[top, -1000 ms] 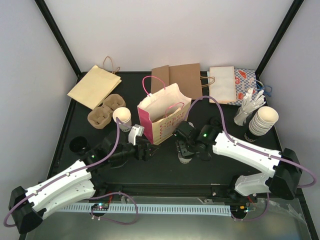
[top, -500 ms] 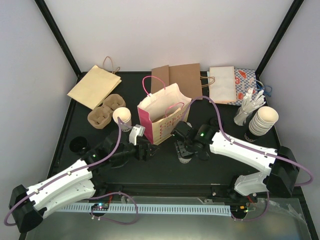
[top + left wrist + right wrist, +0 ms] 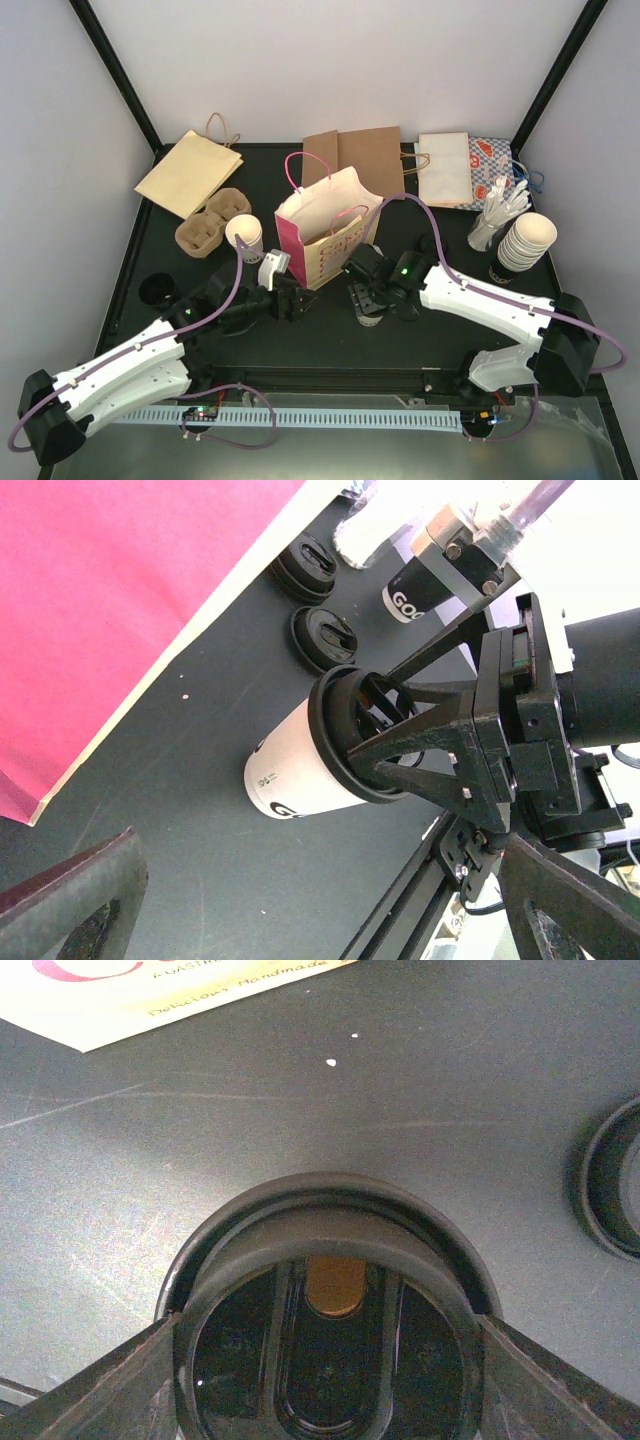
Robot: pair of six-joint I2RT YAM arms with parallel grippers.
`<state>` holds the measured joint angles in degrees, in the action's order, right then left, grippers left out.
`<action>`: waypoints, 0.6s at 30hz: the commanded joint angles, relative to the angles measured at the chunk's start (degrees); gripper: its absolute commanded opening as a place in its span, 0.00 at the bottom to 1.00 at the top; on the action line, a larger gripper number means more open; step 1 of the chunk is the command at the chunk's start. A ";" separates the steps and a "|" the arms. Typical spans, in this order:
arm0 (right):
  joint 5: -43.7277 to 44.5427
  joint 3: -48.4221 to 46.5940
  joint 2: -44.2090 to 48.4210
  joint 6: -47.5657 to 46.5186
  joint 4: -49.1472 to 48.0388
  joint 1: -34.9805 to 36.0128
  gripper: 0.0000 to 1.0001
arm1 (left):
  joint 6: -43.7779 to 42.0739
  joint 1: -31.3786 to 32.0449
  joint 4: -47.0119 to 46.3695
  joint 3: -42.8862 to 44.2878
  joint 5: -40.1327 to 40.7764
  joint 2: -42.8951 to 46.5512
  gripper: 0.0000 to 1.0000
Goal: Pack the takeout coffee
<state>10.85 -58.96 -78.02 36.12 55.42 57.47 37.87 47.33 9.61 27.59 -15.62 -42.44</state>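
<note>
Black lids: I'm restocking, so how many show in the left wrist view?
3. One lid caps the white cup in the right pincer; a second lid and third lid lie on the table beyond, near the pink bag. Others may be hidden.

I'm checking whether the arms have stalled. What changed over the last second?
The right arm moved slightly down, with the right pincer still gripping the lidded cup. Nothing was taken or let go. The left pincer, open, the bag and the rest stayed put.

matt white paper cup [image 3: 290, 775], smooth black plastic lid [image 3: 325, 735], scuffed matt dark tabletop [image 3: 300, 1090]
</note>
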 commanded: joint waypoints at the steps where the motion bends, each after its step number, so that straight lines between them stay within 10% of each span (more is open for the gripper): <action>1: -6.92 9.30 -7.04 -0.48 2.07 0.90 0.68 | -1.29 0.22 -0.11 1.19 0.41 0.47 0.99; 18: -17.35 7.75 -2.21 -4.40 5.66 6.37 0.66 | 2.86 0.22 -4.43 -0.04 -4.64 -3.36 0.97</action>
<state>10.61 -57.56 -76.79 32.86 53.36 59.53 38.06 47.33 9.78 27.59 -16.78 -44.40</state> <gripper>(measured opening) 0.745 0.986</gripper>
